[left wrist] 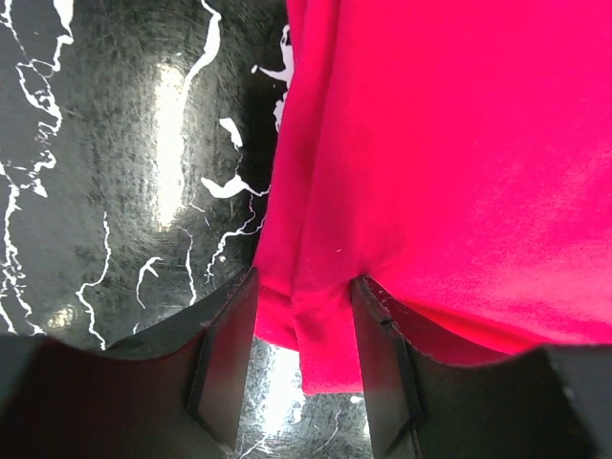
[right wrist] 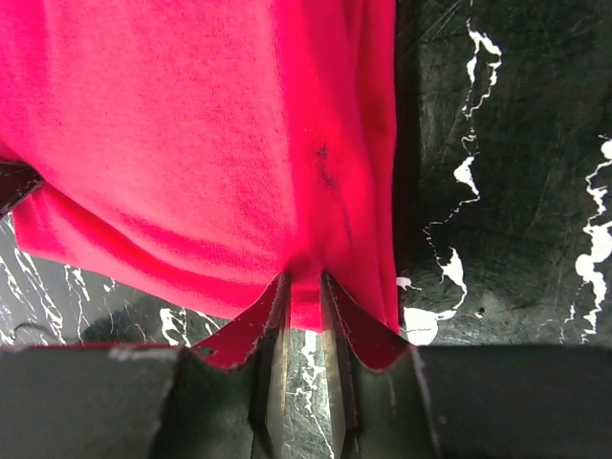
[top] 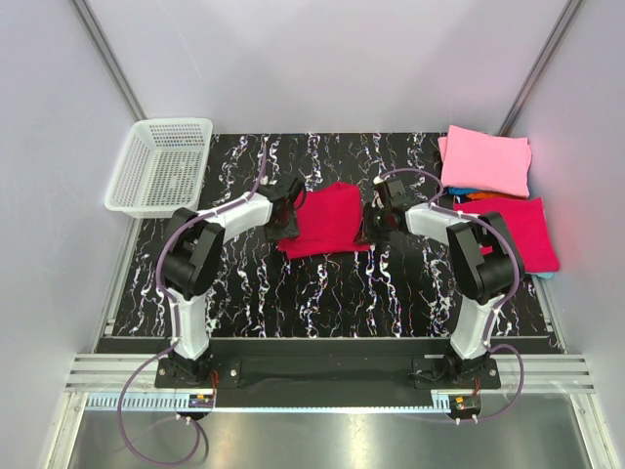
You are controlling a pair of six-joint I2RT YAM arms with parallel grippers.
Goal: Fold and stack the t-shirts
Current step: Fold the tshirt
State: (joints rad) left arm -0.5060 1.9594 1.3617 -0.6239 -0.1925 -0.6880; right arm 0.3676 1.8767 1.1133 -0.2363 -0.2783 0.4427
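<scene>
Top view, at my station: the folded crimson t-shirt point(top: 327, 220) lies at the centre of the marbled table point(top: 322, 293). My left gripper point(left wrist: 304, 287) is part open at its 9 o'clock edge and my right gripper point(right wrist: 304, 279) pinches its 3 o'clock edge. A pink t-shirt point(top: 485, 158) and a second crimson t-shirt point(top: 518, 230) lie toward 2 o'clock.

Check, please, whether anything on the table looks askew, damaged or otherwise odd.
The crimson-red cloth t-shirt lies skewed on the black marbled table, gripped by the right end effector only. A small dark mark shows on its fabric in the right wrist view.
</scene>
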